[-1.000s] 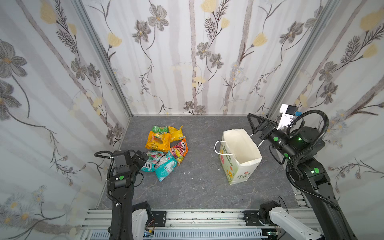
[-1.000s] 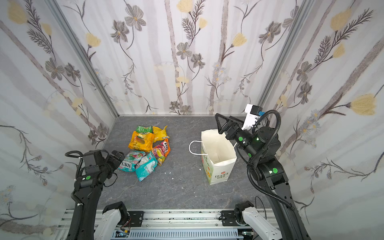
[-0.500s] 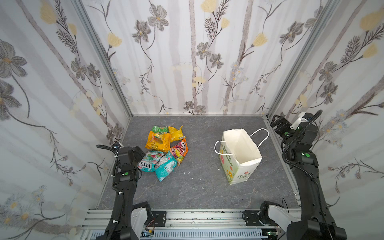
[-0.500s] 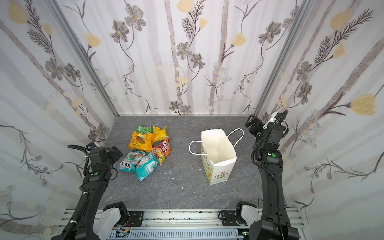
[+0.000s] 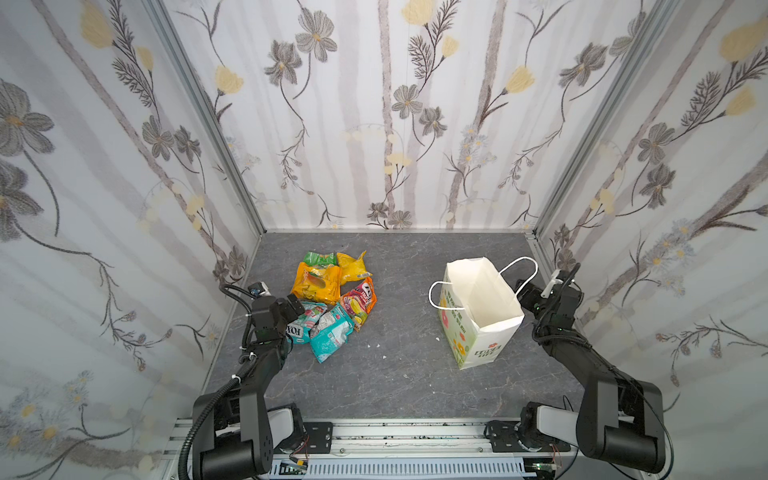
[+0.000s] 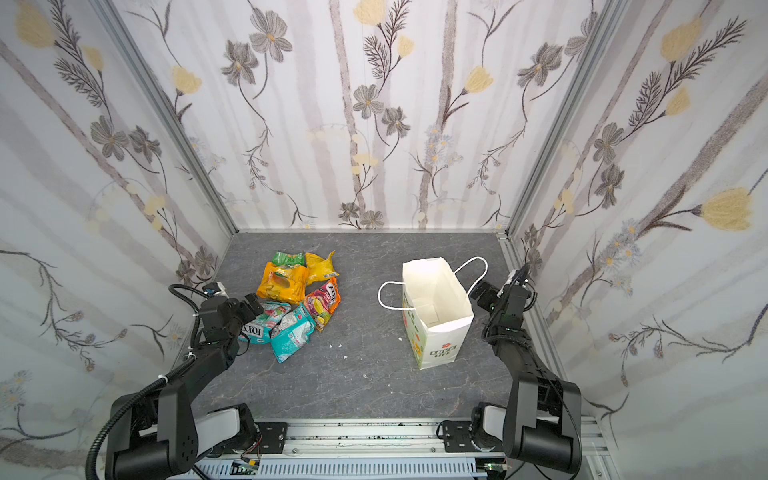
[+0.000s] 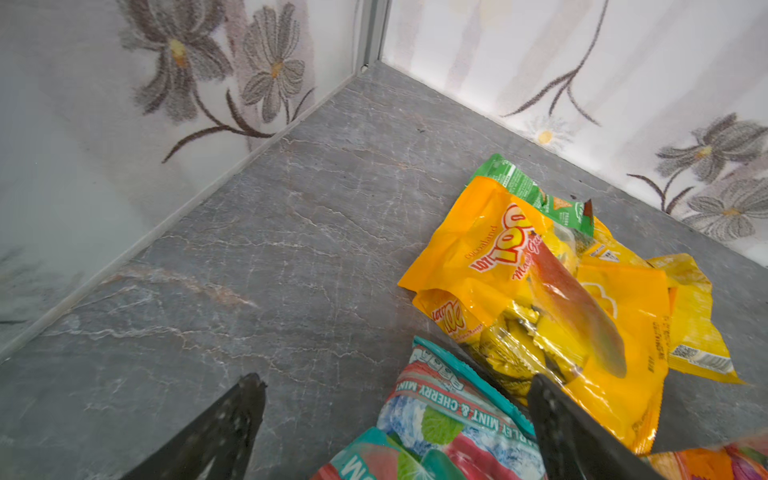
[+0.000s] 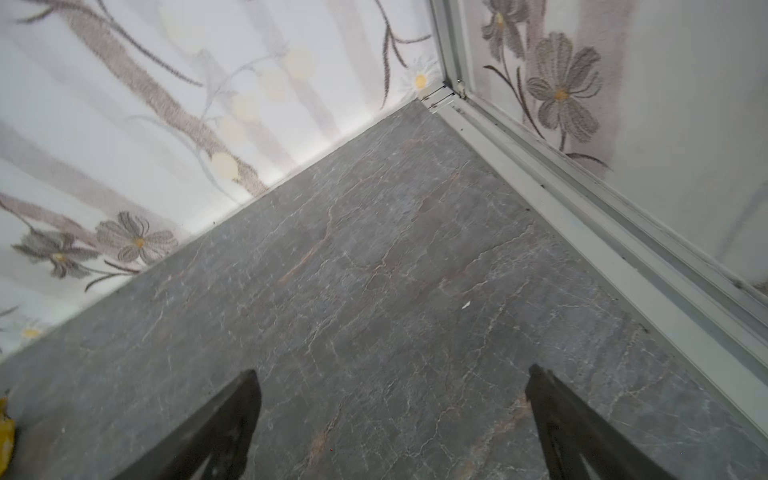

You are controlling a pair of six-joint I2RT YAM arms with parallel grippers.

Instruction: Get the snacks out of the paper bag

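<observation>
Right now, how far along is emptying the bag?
Done: six crinkly plastic snack packets lie heaped on the grey stone-look table, and the upright white paper gift bag looks empty inside in both top views. In hand: nothing; left gripper and right gripper have jaws open. Left: seemingly nothing.

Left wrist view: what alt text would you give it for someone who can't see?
Crinkly snack packets lie heaped on a grey marbled tabletop by flowered walls: an orange mango-gummy packet overlapping a green one and a yellow one, with a teal mint-and-cherry packet beside it. The open, empty left pincer points toward the heap.
</observation>
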